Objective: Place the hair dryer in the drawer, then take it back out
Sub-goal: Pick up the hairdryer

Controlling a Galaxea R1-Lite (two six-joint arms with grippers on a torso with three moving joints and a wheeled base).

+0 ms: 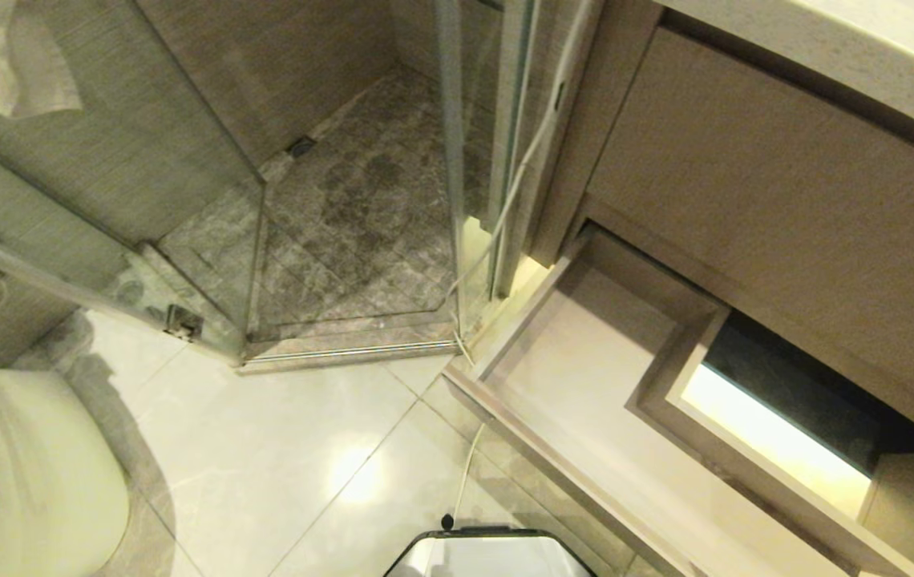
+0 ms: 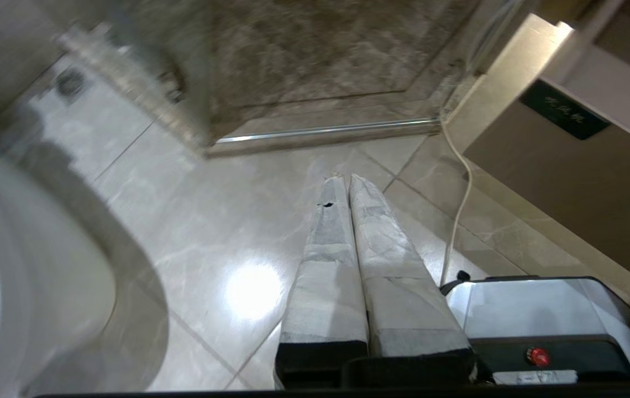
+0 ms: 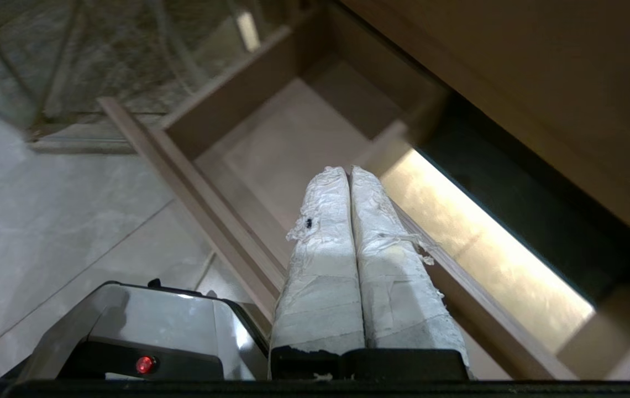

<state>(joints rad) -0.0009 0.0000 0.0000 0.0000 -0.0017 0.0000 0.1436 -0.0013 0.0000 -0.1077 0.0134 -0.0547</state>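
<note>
The drawer (image 1: 585, 385) stands pulled out at the right, and the pale interior that shows holds nothing. A boxed cut-out (image 1: 778, 417) sits in its back part. Its wood-grain front (image 2: 569, 182) carries a small dark label (image 2: 563, 116). The hair dryer is out of view. My left gripper (image 2: 342, 178) hangs shut and empty above the floor tiles. My right gripper (image 3: 346, 170) is shut and empty, held over the drawer's front rim (image 3: 199, 204). Neither gripper appears in the head view.
A white cord (image 1: 517, 176) runs down past the shower glass to the floor by my base (image 1: 489, 553). A toilet (image 1: 16, 473) stands at the left. The glass shower enclosure (image 1: 184, 200) is ahead. A taller wood panel (image 1: 786, 184) and countertop (image 1: 826, 48) rise above the drawer.
</note>
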